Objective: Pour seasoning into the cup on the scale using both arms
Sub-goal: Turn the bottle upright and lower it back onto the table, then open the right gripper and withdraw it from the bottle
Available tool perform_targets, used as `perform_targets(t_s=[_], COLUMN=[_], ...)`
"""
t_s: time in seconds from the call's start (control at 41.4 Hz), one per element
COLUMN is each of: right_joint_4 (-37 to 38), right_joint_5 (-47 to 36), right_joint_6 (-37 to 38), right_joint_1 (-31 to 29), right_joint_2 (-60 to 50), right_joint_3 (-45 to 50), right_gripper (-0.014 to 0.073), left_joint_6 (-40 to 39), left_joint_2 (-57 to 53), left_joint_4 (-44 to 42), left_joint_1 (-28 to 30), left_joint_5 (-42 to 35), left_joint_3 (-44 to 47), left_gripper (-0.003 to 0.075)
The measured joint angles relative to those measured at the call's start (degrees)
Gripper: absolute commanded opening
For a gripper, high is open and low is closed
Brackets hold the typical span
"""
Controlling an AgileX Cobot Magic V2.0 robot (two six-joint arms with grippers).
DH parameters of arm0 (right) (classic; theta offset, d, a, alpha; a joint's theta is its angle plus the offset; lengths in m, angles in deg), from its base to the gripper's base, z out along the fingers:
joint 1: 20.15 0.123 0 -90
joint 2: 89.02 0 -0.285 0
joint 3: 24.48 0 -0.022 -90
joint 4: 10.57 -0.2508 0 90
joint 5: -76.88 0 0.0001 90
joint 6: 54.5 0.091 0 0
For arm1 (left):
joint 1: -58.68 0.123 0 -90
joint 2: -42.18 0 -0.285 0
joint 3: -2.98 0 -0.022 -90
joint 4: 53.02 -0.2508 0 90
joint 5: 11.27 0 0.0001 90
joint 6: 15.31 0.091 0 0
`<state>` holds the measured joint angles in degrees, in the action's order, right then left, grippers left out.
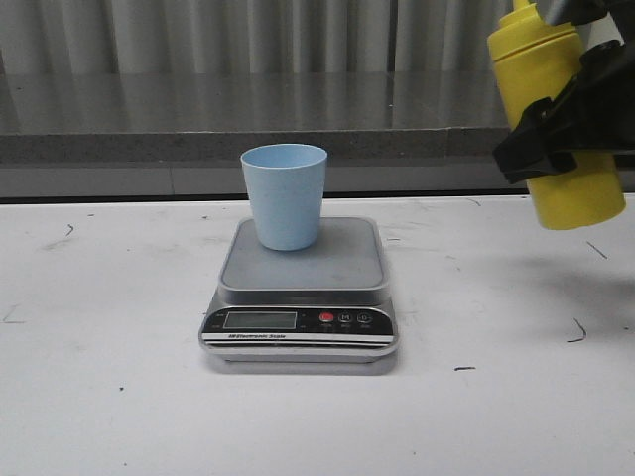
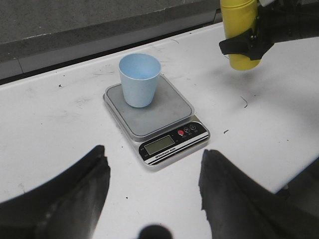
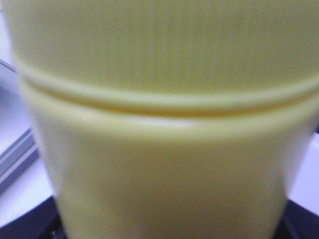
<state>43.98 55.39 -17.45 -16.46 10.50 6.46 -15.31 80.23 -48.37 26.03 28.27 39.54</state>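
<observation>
The pale blue cup (image 1: 285,194) stands upright on the steel platform of the scale (image 1: 301,288) at the table's middle; it also shows in the left wrist view (image 2: 139,79), on the scale (image 2: 155,115). My right gripper (image 1: 556,134) is shut on the yellow seasoning bottle (image 1: 558,109), holding it lifted and slightly tilted at the far right, clear of the cup. The bottle fills the right wrist view (image 3: 164,129) and shows in the left wrist view (image 2: 239,30). My left gripper (image 2: 152,194) is open and empty, above the table in front of the scale.
The white table (image 1: 119,397) has small dark scuff marks. A grey ledge (image 1: 198,149) and a corrugated wall run along the back. The scale's display and buttons face the front edge.
</observation>
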Motion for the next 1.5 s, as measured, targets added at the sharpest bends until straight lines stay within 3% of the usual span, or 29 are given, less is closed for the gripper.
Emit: perform_targets(t_s=[0.314, 0.845, 1.183, 1.497], right_joint_4=[-21.8, -38.6, -41.0, -41.4], right_joint_5=[-13.6, -33.3, -35.3, -33.7], right_joint_6=[-20.1, -33.4, -33.8, -33.8], right_joint_1=[-0.9, -1.2, -1.3, -1.3], right_joint_2=[6.2, 20.0, 22.1, 22.1], right_joint_3=[3.8, 3.8, 3.8, 4.0], right_gripper=[0.0279, 0.0287, 0.0633, 0.0656], left_joint_6=[0.0, 0.0, 0.0, 0.0], left_joint_2=[0.0, 0.0, 0.0, 0.0], left_joint_4=[0.0, 0.0, 0.0, 0.0], left_joint_1=[0.0, 0.0, 0.0, 0.0], left_joint_5=[0.0, 0.0, 0.0, 0.0], left_joint_3=[0.0, 0.0, 0.0, 0.0], left_gripper=[0.0400, 0.0400, 0.0400, 0.0400])
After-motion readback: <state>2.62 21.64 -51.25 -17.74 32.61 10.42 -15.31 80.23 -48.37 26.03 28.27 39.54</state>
